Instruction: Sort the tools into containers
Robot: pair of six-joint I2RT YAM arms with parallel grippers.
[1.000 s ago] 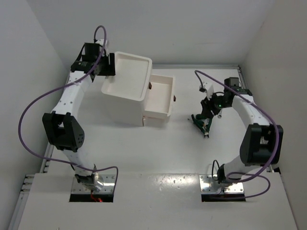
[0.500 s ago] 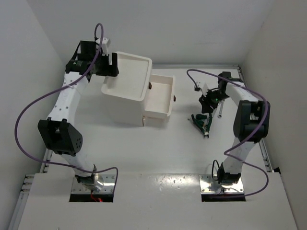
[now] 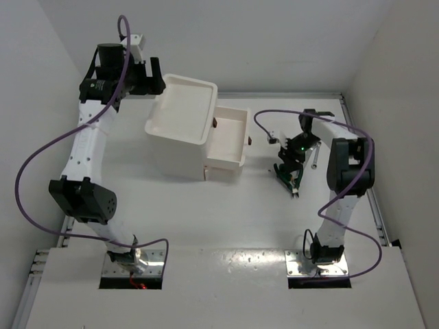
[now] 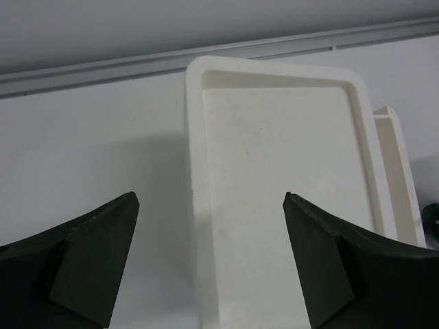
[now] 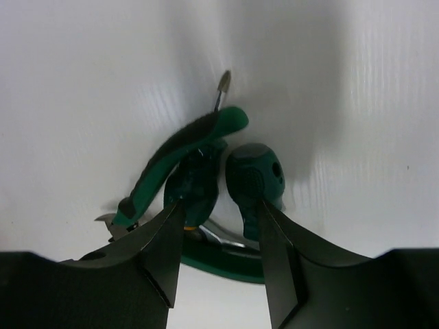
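Observation:
The white drawer unit [image 3: 180, 118] stands at the back left, its top tray [image 4: 274, 185] bare and one drawer [image 3: 230, 135] pulled out to the right. My left gripper [image 3: 149, 83] is open and empty, above the tray's left rim; it also shows in the left wrist view [image 4: 210, 197]. A pile of green-handled tools [image 3: 289, 175] lies right of the drawer. My right gripper [image 3: 288, 159] is open just over it. In the right wrist view, the right gripper [image 5: 220, 205] straddles two dark green handles [image 5: 255, 179], with green-handled pliers [image 5: 180, 156] beside them. Yellow-handled pliers are not distinguishable.
A slim silver piece [image 3: 315, 163] lies just right of the tool pile. A silver tip [image 5: 223, 86] pokes out beyond the green handles. A lower drawer [image 3: 221, 171] sticks out slightly. Walls close the table at the back and both sides.
My left gripper has lifted up and back from the unit's left side. My right wrist has swung left and the gripper has come down over the green tools.

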